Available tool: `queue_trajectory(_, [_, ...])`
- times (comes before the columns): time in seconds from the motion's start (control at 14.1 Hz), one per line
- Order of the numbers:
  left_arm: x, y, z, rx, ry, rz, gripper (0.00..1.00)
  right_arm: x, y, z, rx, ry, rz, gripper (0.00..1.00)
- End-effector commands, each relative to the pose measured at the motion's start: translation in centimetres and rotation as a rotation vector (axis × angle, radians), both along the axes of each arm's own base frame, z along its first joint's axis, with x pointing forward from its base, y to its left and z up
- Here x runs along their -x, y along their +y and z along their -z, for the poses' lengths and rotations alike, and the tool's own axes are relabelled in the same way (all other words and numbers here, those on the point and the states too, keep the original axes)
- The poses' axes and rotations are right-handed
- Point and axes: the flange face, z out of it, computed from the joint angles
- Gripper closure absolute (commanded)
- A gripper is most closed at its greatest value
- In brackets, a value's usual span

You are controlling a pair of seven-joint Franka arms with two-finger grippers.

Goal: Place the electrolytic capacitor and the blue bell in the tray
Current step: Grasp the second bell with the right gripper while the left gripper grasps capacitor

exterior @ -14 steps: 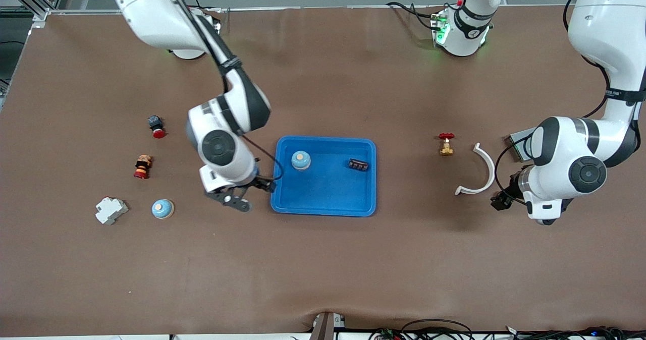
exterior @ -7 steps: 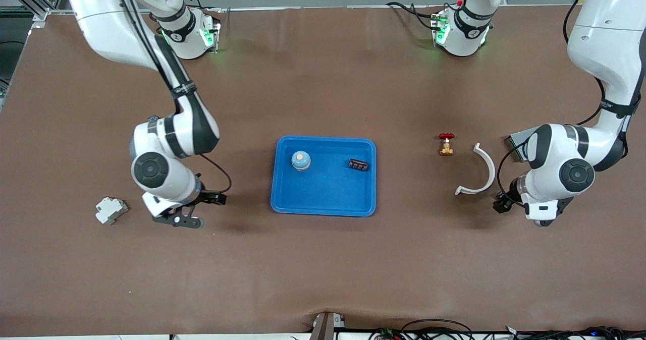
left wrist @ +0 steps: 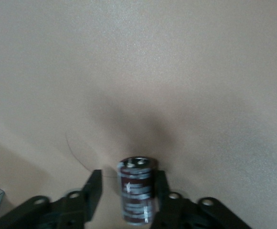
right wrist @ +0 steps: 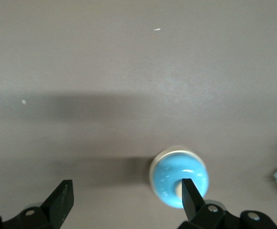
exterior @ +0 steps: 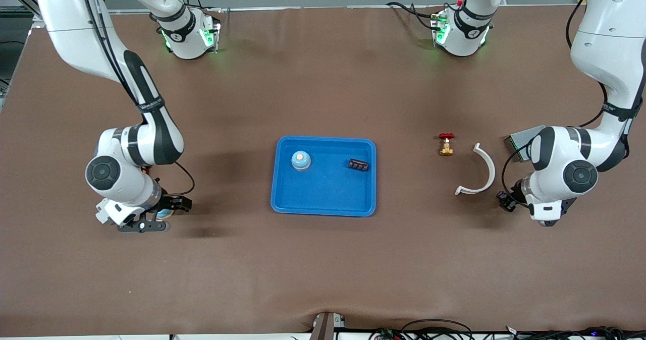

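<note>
Swinging away from the tray (exterior: 323, 209) since the earlier frame, the right gripper (right wrist: 124, 198) now hangs wide open above a blue bell (right wrist: 179, 177) on the table, one fingertip (right wrist: 190, 192) overlapping the bell's dome in its wrist view. Another blue bell (exterior: 301, 160) already sits in the tray. Meanwhile the left gripper (left wrist: 127, 188) has drawn in around the electrolytic capacitor (left wrist: 137, 189) lying on its side between its fingers.

Valve (exterior: 446, 144) and white arc (exterior: 479, 171) stand near tray (exterior: 323, 209)
</note>
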Motion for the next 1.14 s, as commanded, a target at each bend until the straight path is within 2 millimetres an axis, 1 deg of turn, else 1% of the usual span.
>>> queue_trajectory(0.0, [-0.1,-0.2,-0.1,-0.007,-0.015,0.003,1.0,0.2,-1.7,0.0,-0.001,-0.021,-0.066,0.0])
queue_trajectory(0.21, [-0.3,-0.8,-0.1,0.003,-0.02,-0.007,1.0,0.0,-3.6,1.0,0.002,-0.035,-0.102,0.0])
queue_trajectory(0.28, [-0.4,-1.1,-0.5,0.001,-0.026,-0.018,1.0,0.0,-3.9,1.2,0.001,-0.039,-0.109,0.0])
queue_trajectory(0.35, [-0.5,-1.5,-0.8,0.0,-0.03,-0.018,1.0,0.3,-4.0,2.1,0.001,-0.045,-0.115,0.0])
queue_trajectory(0.43, [-0.6,-1.7,-1.5,-0.002,-0.035,-0.016,1.0,0.6,-3.9,2.8,0.0,-0.057,-0.118,0.0])
queue_trajectory(0.5, [-0.8,-2.5,-2.7,0.002,-0.052,-0.009,1.0,0.8,-4.0,3.4,0.0,-0.059,-0.117,0.0])
queue_trajectory(0.64, [-1.3,-5.2,-4.9,0.02,-0.09,-0.017,1.0,1.2,-3.9,4.2,-0.001,-0.054,-0.12,0.0])
queue_trajectory(0.71, [-1.6,-7.1,-6.0,0.034,-0.106,-0.032,1.0,1.3,-3.9,4.5,-0.001,-0.054,-0.123,0.0])
queue_trajectory(0.92, [-2.5,-13.4,-9.1,0.091,-0.158,-0.1,1.0,1.3,-4.6,5.0,0.0,-0.048,-0.131,0.0])
queue_trajectory(0.99, [-2.8,-15.4,-9.8,0.111,-0.172,-0.121,1.0,1.3,-4.6,5.1,0.0,-0.047,-0.133,0.0])
queue_trajectory(1.06, [-2.8,-17.7,-10.1,0.121,-0.18,-0.135,1.0,1.3,-4.7,5.2,0.001,-0.046,-0.146,0.0])
